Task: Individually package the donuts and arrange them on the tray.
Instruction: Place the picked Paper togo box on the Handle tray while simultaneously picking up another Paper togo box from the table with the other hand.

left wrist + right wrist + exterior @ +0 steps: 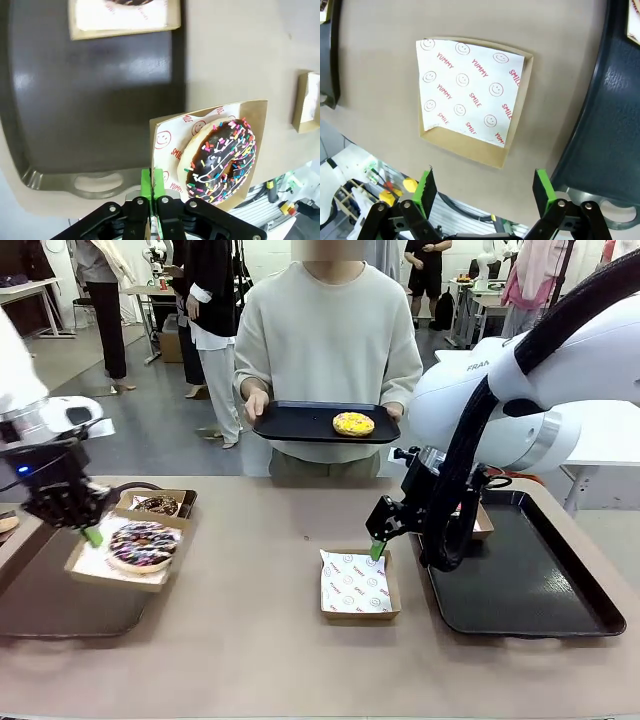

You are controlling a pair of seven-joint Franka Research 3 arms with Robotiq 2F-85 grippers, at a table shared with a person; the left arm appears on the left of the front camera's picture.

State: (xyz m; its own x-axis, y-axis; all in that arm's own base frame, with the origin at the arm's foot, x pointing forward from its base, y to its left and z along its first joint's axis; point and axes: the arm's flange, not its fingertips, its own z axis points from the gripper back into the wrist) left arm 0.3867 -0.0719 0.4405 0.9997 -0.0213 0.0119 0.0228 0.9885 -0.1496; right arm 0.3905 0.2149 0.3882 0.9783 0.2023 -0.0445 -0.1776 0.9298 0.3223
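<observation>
The purple donut (143,543) lies in a paper-lined box (255,111) that straddles the right edge of the left tray (100,100), part over the tray and part over the table (250,640). The left gripper (155,182) is clamped on the box's tray-side rim, pinching card and liner, not the donut. That grip probably spares the glaze and lets the whole package be moved as one. The box is lifted, not resting.

Just behind it, at the left tray's far right corner, the chocolate donut (157,505) sits in a box of its own, so that one looks packaged and placed.

Towards the table's middle an empty box (470,149) lies flat with its liner spread, just beside the left edge of the right tray (540,610). The right gripper (486,192) hangs over the empty box's near edge with its jaws wide apart and nothing between them.

Beyond the table's far edge the person holds a third tray (290,425) in both hands. The yellow donut (353,424) sits bare near its right end. The empty box is likely meant for it.
</observation>
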